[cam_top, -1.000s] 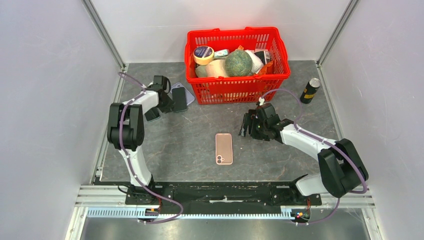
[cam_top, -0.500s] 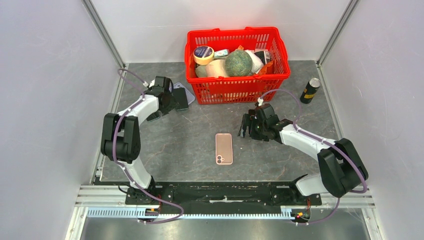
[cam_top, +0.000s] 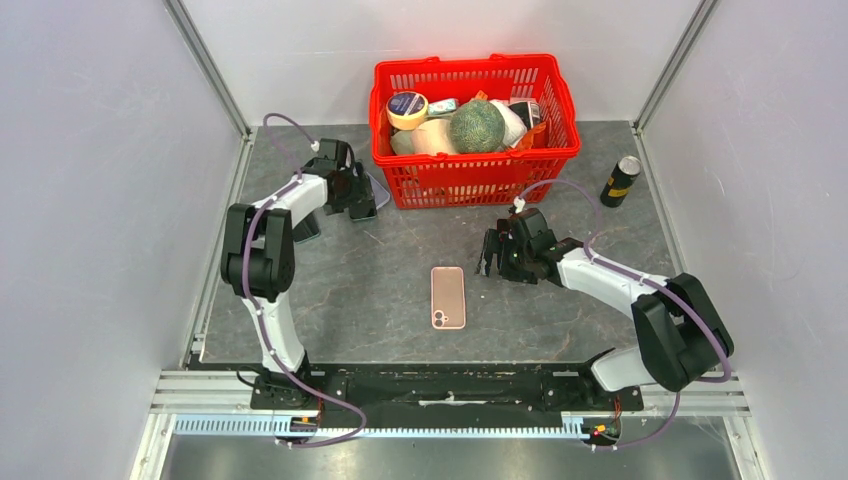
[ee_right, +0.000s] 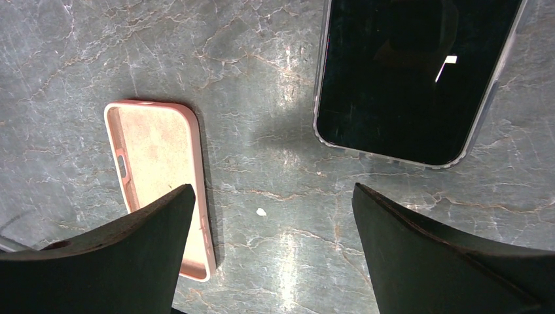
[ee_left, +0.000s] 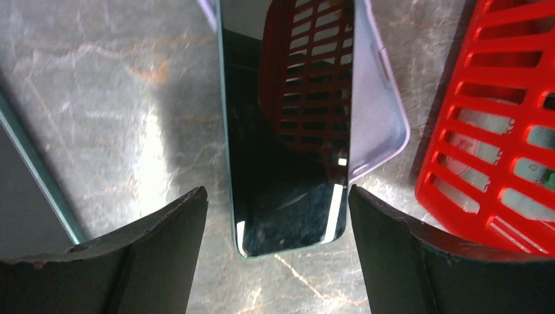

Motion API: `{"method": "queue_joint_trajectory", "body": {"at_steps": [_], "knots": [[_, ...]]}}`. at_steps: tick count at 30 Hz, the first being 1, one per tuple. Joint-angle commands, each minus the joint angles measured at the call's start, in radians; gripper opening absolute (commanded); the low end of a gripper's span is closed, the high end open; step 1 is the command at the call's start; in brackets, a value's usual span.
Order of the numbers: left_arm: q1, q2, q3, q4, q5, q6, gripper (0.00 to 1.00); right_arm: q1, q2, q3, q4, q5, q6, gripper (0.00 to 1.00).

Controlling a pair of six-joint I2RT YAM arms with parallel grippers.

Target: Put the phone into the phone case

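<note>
Far left: left hand (ee_left: 276,196) released, straddling the phone (ee_left: 288,131) resting on the lilac case (ee_left: 383,124). Right hand (ee_right: 273,190) released over the surface (ee_right: 249,59).

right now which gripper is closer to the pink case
Right. The right gripper is just beside the pink case; the left gripper is far off by the red basket.

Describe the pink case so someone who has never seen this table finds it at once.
Start at the red basket at the far side of the grey table and come straight toward the near edge, to the table's middle. The pink case lies flat there by itself. The lilac case sits beside the basket, partly under a phone.
</note>
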Motion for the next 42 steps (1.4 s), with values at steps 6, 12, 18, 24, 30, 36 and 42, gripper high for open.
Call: {"method": "queue_joint_trajectory", "body": {"at_steps": [6,12,18,24,30,36,42], "knots": [[-0.005,0.081,0.120,0.024,0.097,0.159,0.88,0.006,0.018,0.037,0.020,0.007,-0.017,0.97],[-0.005,0.112,0.126,0.008,0.080,0.155,0.88,0.007,0.022,0.037,0.019,0.007,-0.019,0.97],[-0.008,0.131,0.116,-0.002,0.065,0.153,0.88,0.009,0.024,0.039,0.018,0.006,-0.019,0.97],[-0.011,0.130,0.100,-0.007,0.046,0.141,0.80,0.011,0.024,0.040,0.017,0.008,-0.019,0.97],[-0.011,0.121,0.088,-0.051,-0.037,0.118,0.68,0.011,0.023,0.040,0.016,0.007,-0.021,0.97],[-0.011,0.039,-0.005,-0.035,-0.044,0.045,0.52,0.012,0.018,0.040,0.015,0.002,-0.020,0.97],[-0.009,-0.074,-0.133,0.011,-0.011,-0.037,0.40,0.013,0.011,0.039,0.014,-0.004,-0.018,0.97]]}}
